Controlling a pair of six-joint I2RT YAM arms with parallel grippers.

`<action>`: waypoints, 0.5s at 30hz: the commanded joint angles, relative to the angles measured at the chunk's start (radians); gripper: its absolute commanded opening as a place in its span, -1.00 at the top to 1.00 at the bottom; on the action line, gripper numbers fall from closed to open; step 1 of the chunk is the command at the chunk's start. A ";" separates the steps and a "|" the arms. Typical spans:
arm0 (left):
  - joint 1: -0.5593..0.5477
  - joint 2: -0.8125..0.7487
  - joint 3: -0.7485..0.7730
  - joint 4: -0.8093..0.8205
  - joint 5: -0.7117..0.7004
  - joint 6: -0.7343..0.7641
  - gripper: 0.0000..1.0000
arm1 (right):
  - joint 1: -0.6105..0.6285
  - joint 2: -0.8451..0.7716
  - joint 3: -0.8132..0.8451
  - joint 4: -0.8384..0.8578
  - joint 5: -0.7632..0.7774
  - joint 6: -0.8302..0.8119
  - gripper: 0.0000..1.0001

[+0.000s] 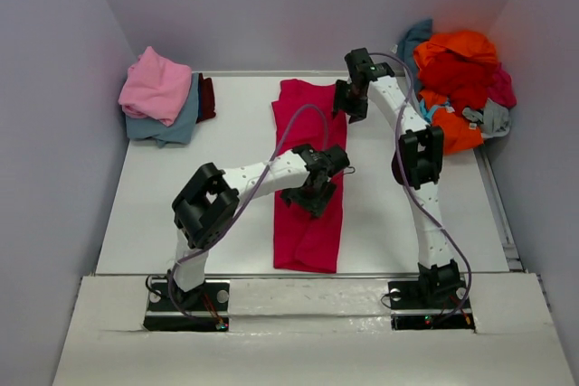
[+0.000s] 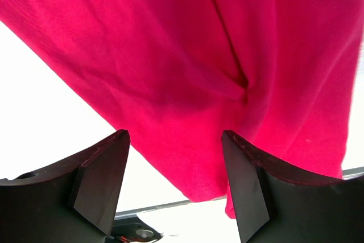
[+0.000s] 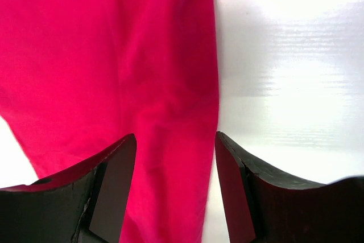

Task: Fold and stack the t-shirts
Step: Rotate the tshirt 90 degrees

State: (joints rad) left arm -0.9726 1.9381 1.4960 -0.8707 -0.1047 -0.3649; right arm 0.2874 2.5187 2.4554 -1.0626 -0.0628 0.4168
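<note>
A magenta-red t-shirt (image 1: 308, 223) lies folded into a long narrow strip down the middle of the white table (image 1: 181, 196). My left gripper (image 1: 312, 198) hovers open over the strip's middle; in the left wrist view the cloth (image 2: 187, 66) fills the space above the open fingers (image 2: 105, 177). My right gripper (image 1: 351, 108) is open over the strip's far right edge; the right wrist view shows that cloth edge (image 3: 170, 83) between its fingers (image 3: 116, 183). Neither gripper holds anything.
A stack of folded tees, pink (image 1: 156, 83) on dusty blue (image 1: 176, 119) with maroon (image 1: 206, 97) behind, sits at the far left corner. A loose heap of orange, red, teal and grey tees (image 1: 461, 79) lies at the far right.
</note>
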 commanded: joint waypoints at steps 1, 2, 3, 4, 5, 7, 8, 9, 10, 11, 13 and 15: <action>0.008 -0.028 0.076 -0.005 -0.053 -0.025 -0.55 | -0.008 -0.040 0.019 -0.007 -0.009 -0.003 -0.27; 0.008 -0.031 0.079 -0.008 -0.068 -0.038 -0.55 | -0.008 -0.066 -0.049 0.006 -0.014 0.002 -0.27; 0.026 -0.042 0.079 -0.008 -0.079 -0.051 -0.55 | -0.008 -0.090 -0.082 0.016 -0.020 0.004 -0.27; 0.037 -0.050 0.069 -0.007 -0.092 -0.061 -0.55 | 0.001 -0.131 -0.105 0.012 -0.022 0.008 -0.27; 0.049 -0.057 0.063 -0.004 -0.096 -0.086 -0.55 | 0.001 -0.144 -0.120 -0.002 -0.023 0.010 -0.27; 0.098 -0.080 0.041 0.018 -0.096 -0.101 -0.55 | 0.001 -0.167 -0.144 -0.049 -0.023 0.013 -0.27; 0.116 -0.083 0.040 0.021 -0.101 -0.109 -0.55 | 0.012 -0.196 -0.160 -0.054 -0.022 0.011 -0.26; 0.149 -0.087 0.038 0.016 -0.121 -0.124 -0.55 | 0.021 -0.216 -0.223 -0.054 -0.023 0.010 -0.26; 0.164 -0.085 0.046 0.015 -0.128 -0.127 -0.55 | 0.021 -0.239 -0.263 -0.040 -0.023 0.011 -0.26; 0.178 -0.085 0.050 0.013 -0.141 -0.131 -0.55 | 0.032 -0.294 -0.309 -0.025 -0.025 0.011 -0.26; 0.215 -0.076 0.072 0.006 -0.167 -0.140 -0.55 | 0.042 -0.355 -0.450 0.006 -0.023 0.019 -0.26; 0.250 -0.061 0.095 -0.004 -0.191 -0.147 -0.55 | 0.042 -0.441 -0.575 0.050 -0.038 0.036 -0.26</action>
State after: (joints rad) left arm -0.7738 1.9152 1.5387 -0.8486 -0.2115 -0.4702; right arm 0.3069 2.2574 2.0495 -1.0672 -0.0780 0.4271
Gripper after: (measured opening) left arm 0.774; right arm 0.632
